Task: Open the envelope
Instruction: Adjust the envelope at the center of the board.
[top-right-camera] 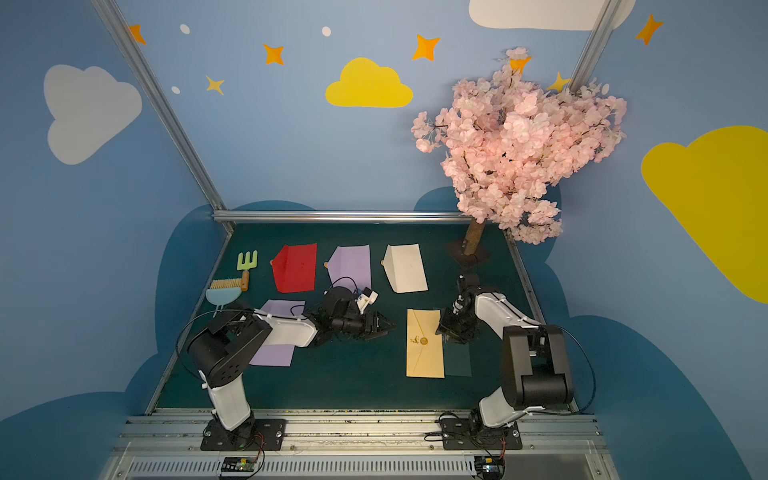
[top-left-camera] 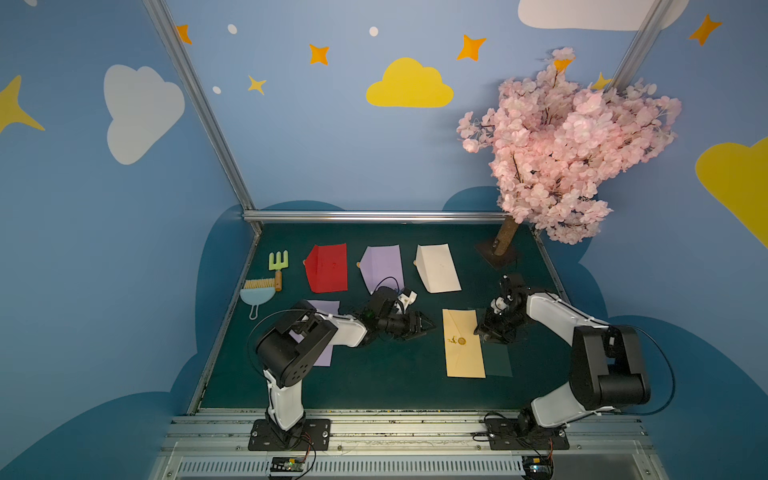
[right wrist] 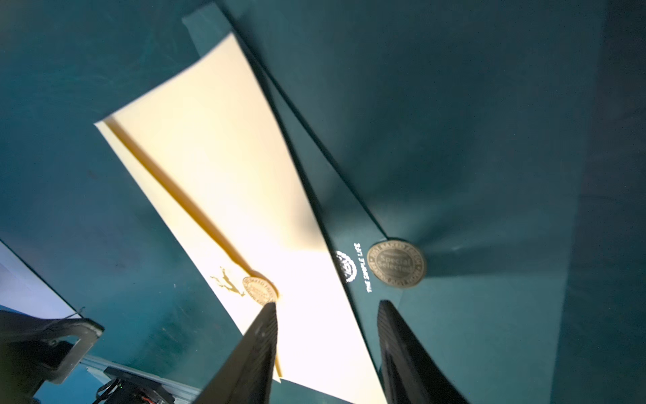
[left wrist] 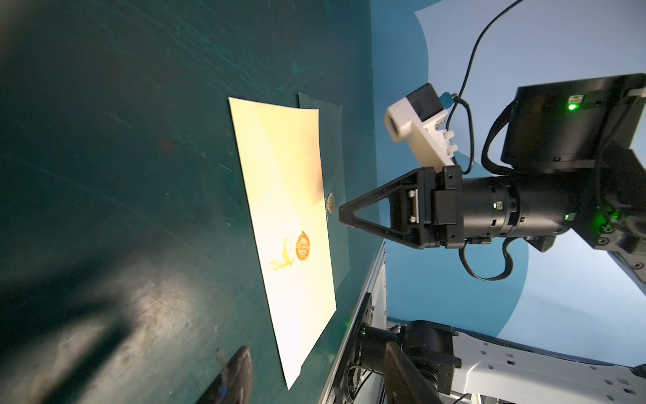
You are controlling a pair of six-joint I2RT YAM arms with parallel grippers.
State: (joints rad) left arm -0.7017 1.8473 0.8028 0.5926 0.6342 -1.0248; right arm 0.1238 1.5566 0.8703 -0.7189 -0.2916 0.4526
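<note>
A cream envelope (top-left-camera: 463,349) with a gold seal (top-left-camera: 461,341) lies flat on the green table, flap shut. Its right edge overlaps a dark green envelope (top-left-camera: 498,359), which bears its own round seal (right wrist: 396,264). My right gripper (top-left-camera: 478,332) points down at the cream envelope's right edge, and in the right wrist view it (right wrist: 328,307) is open. One fingertip (right wrist: 269,311) is by the cream envelope's seal (right wrist: 260,290), the other over the green envelope (right wrist: 472,332). My left gripper (top-left-camera: 430,324) hovers open and empty to the left of the cream envelope (left wrist: 290,196).
Red (top-left-camera: 326,268), lilac (top-left-camera: 382,268) and white (top-left-camera: 438,268) envelopes lie in a row at the back. A lilac sheet (top-left-camera: 322,357) sits under the left arm. A rake (top-left-camera: 278,262), brush (top-left-camera: 258,284) and dustpan (top-left-camera: 257,297) lie far left. A blossom tree (top-left-camera: 569,145) stands back right.
</note>
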